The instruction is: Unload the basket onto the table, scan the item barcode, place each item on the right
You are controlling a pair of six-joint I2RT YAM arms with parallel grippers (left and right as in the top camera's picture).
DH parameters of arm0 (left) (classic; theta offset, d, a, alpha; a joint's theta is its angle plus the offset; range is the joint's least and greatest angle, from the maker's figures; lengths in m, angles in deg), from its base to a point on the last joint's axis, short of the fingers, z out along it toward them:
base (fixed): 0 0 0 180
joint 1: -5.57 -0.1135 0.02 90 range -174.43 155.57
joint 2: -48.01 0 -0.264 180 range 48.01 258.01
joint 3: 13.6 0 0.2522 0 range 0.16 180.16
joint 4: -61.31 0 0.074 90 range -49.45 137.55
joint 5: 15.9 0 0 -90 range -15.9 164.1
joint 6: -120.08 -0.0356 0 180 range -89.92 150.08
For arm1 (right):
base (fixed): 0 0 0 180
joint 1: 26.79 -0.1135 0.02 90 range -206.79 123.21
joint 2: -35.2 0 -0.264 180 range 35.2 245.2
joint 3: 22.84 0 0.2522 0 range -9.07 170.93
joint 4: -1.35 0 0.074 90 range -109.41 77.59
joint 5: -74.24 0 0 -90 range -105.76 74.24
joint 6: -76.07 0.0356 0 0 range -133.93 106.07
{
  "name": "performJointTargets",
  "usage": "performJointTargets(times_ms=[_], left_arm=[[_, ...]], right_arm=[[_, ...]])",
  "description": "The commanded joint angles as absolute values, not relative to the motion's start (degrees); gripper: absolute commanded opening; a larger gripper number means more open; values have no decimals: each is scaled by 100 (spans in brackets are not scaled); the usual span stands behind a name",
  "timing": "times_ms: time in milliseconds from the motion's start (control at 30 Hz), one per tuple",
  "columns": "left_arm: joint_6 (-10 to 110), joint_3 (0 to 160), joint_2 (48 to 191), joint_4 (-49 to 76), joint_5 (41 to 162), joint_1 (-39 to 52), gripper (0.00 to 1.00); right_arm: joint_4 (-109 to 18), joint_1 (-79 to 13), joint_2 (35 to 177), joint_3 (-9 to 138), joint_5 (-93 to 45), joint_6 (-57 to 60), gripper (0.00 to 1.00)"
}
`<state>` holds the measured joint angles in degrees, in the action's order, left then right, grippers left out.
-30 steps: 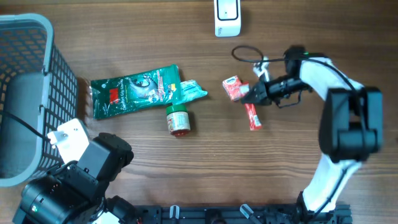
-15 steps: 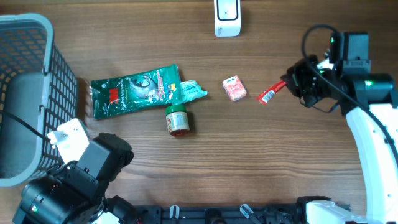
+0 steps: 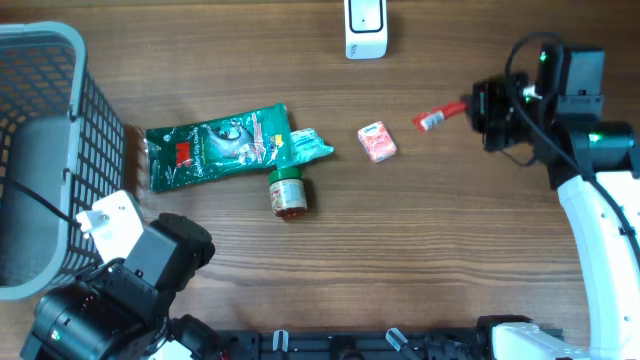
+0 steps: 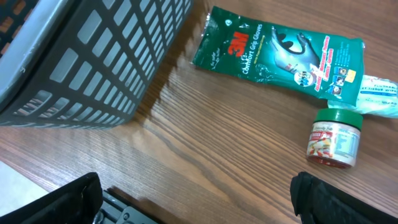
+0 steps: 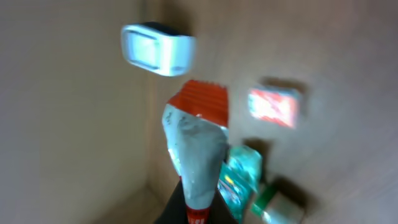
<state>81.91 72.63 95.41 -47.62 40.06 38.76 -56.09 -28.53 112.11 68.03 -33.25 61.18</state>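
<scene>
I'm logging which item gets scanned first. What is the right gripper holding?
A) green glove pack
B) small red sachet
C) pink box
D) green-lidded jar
B: the right gripper is shut on the red sachet, while the glove pack, jar and pink box lie on the table.

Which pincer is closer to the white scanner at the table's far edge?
Right. The right pincer, gripping a red sachet, is off to the scanner's right; the left pincer is far off beside the basket.

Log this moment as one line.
right jaws: shut on red sachet, pointing toward scanner, apart from it | left jaws: open, near basket
</scene>
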Motion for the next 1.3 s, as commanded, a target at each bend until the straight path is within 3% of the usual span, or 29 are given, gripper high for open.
performJointTargets(times_ms=[0,100,167,333,633,867,1033,1267], left_arm=[[8307,7248,9532,-4765,3910,3828,100],[8309,7248,9532,-4765,3910,3828,100],[8307,7248,9532,-4765,3910,3828,100],[8307,7248,9532,-4765,3910,3828,100],[8307,7248,9532,-4765,3910,3828,100],[8307,7248,9532,-4765,3910,3828,100],[8307,7248,9532,-4762,3910,3828,100],[8307,7248,9532,-4765,3910,3828,100]], right_arm=[[-4704,-2888,11187,6853,-3212,3316,5],[-4282,-2888,11228,6853,-3478,1581,5],[-4140,-2888,11263,6853,-4390,385,5],[-3596,-3156,11482,6844,-5008,-1127,5],[-1904,-4393,12653,6844,-2333,-1575,5],[944,-5202,13956,6844,148,-3678,5],[2777,-5167,15106,6958,157,-4211,5],[3016,-5075,16859,8726,10,-4410,4]])
